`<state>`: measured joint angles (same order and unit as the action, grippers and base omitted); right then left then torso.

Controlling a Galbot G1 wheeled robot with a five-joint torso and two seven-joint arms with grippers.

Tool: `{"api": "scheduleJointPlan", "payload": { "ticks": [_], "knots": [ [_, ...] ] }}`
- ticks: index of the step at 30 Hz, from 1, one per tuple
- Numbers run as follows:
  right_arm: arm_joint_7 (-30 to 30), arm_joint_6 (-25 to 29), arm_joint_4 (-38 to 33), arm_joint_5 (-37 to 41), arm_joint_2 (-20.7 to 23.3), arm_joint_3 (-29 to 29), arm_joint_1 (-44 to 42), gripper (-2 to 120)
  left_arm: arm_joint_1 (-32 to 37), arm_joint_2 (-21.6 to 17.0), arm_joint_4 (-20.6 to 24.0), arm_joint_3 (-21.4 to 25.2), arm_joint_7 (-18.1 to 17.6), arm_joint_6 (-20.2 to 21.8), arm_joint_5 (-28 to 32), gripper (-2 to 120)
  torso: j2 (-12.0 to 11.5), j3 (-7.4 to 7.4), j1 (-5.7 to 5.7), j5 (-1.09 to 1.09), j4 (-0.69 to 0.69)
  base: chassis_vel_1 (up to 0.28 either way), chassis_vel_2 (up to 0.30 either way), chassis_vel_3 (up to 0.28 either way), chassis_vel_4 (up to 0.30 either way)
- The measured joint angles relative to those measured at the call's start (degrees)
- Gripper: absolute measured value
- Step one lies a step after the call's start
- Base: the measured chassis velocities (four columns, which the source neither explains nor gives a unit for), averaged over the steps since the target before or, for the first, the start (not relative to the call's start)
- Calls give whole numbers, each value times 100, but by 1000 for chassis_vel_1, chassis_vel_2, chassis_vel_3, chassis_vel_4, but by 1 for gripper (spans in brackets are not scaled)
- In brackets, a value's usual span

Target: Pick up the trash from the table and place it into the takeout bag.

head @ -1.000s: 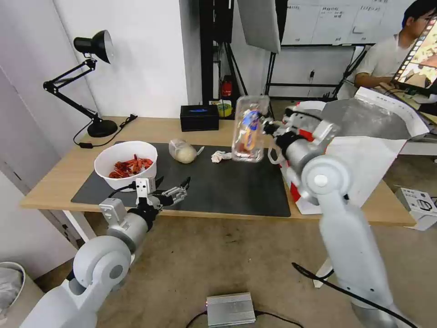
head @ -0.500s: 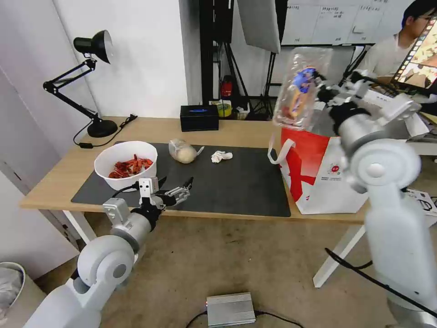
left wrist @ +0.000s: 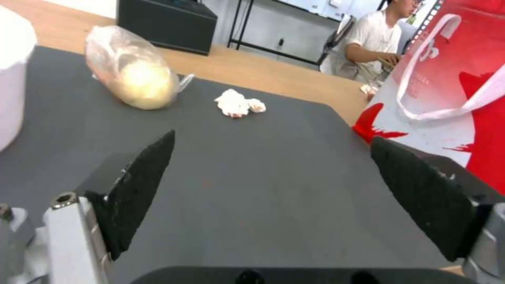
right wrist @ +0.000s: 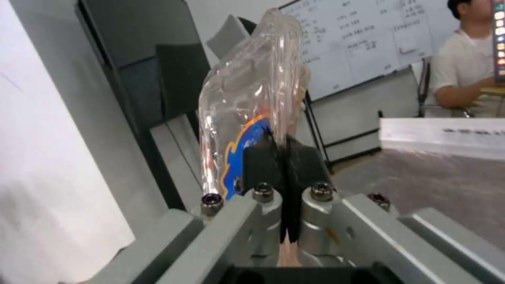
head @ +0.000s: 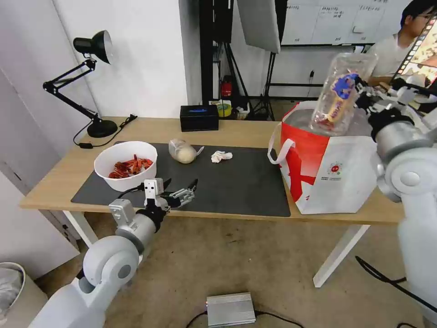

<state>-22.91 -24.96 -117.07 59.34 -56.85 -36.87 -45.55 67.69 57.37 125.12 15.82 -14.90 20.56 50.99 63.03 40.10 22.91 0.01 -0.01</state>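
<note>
Moved: right pincer [head: 363,96] carried tray [head: 339,93] over bag [head: 327,168] | clamped on tray | release due | left pincer [head: 184,193] wide, idle over desk [head: 236,130]

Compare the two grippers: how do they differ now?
The left gripper is open and holds nothing; the right gripper is shut on the clamshell tray. The left one hangs low at the near edge of the mat; the right one is high above the takeout bag. Both have black pads.

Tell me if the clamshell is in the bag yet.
Not yet: the right gripper holds the clamshell above the bag mouth.
</note>
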Motion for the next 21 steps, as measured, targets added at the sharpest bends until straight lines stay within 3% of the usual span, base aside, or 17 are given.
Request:
{"api": "scheduleJointPlan", "payload": {
  "ticks": [21],
  "knots": [
    [95,29,3,160,-5,-177,-335,2,-19,2,15,-63,-2,-17,3,100,0,0,0,-1,1,0,0,0,0]
  ]
}}
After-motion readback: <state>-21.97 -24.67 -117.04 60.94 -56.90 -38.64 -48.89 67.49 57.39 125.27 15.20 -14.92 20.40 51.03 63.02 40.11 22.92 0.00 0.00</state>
